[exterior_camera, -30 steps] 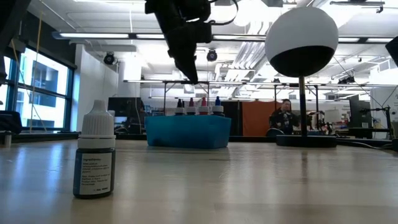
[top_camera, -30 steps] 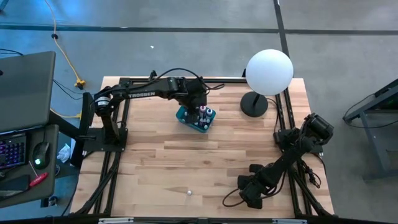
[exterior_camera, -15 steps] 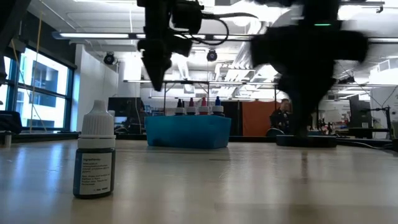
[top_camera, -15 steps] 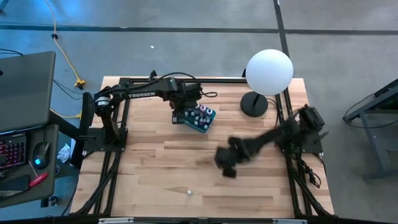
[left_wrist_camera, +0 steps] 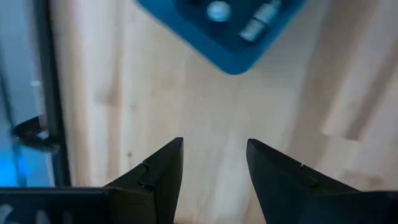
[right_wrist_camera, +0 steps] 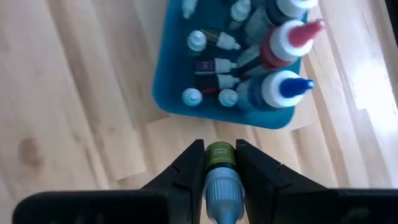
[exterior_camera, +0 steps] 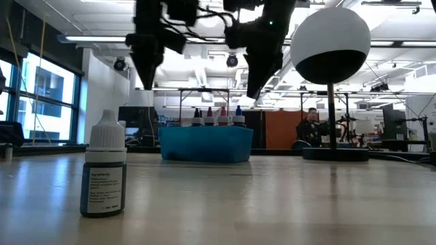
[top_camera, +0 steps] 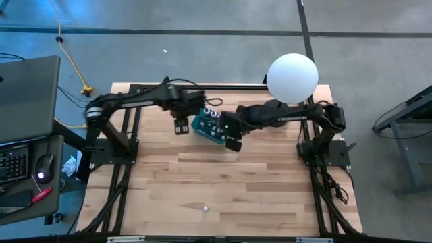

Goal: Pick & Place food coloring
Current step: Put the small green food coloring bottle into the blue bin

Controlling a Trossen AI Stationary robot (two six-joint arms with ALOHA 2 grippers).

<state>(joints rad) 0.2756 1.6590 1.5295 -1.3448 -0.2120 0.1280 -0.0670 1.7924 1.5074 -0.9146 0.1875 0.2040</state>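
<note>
— Where was the bottle?

— Clamped in my right fingers (right_wrist_camera: pixel 220 163), cap toward my wrist, just beside the teal box (right_wrist_camera: pixel 180 81), so it could drop in among the other bottles (right_wrist_camera: pixel 249 43).

— Your left?

— My left fingers (left_wrist_camera: pixel 212 168) hung released over the bare worktop (left_wrist_camera: pixel 205 106), out of the way.

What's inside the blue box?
The blue box holds little dropper bottles with white caps, lying jumbled, plus taller bottles with red and blue tips. The box's floor beneath them is mostly covered, so anything underneath can't be seen.
</note>
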